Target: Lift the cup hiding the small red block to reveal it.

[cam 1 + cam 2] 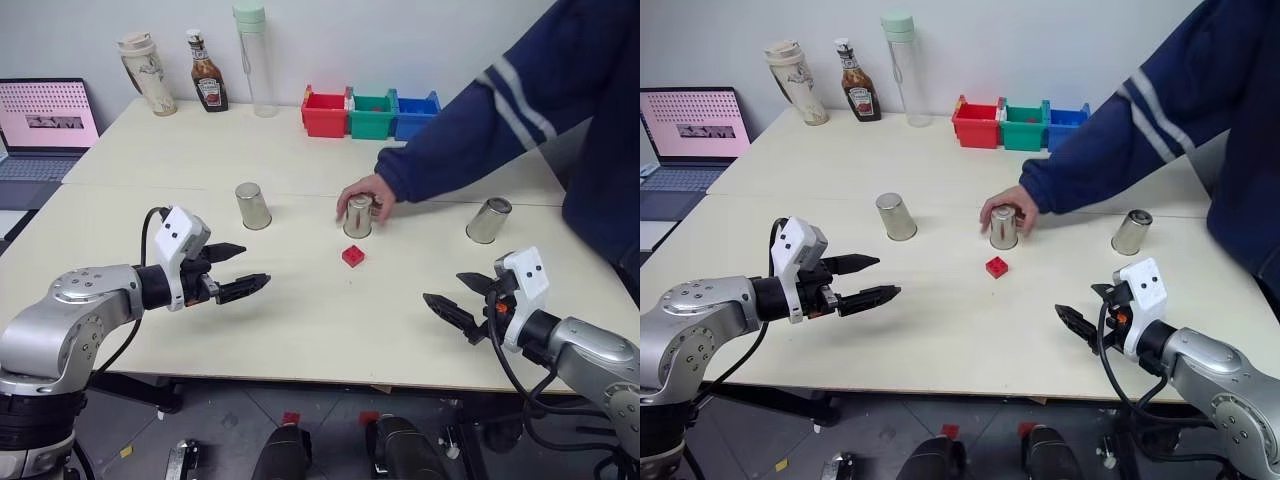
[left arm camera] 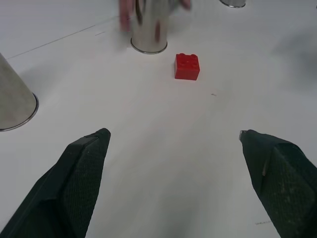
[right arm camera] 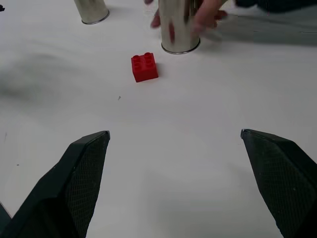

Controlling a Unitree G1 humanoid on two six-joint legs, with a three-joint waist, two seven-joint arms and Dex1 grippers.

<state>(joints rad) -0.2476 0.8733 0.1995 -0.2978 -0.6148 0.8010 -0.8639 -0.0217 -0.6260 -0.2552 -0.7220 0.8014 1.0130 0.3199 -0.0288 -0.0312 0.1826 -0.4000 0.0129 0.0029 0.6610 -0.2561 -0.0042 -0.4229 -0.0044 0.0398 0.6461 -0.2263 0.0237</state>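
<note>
Three silver cups stand upside down on the cream table (image 1: 300, 330), rims on the surface and long axes vertical. The middle cup (image 1: 358, 217) stands upright near the table's centre, with a person's hand (image 1: 366, 195) wrapped around it from behind; the blue sleeve (image 1: 470, 120) reaches in from the robot's right. The left cup (image 1: 253, 205) stands well apart from the middle one, tapering upward. The right cup (image 1: 488, 220) also stands well apart and appears tilted slightly, its closed end leaning toward the right.

Note that the small red block (image 1: 353, 256) lies uncovered on the table, just in front of the middle cup and not touching it. It sits flat with its studs facing up. In the left wrist view you see it squarish, with no clear long axis; its faces are turned slightly off square to the table edge.

Your left gripper (image 1: 236, 270) hovers above the table to the left of the block, pointing toward the table's centre, fingers spread wide and grasping nothing. Your right gripper (image 1: 462, 298) hovers near the front right edge, pointing inward toward the left, fingers likewise released and empty. Both grippers are well apart from all cups.

At the far edge stand a red bin (image 1: 324, 113), a green bin (image 1: 372, 114) and a blue bin (image 1: 416, 115).
</note>
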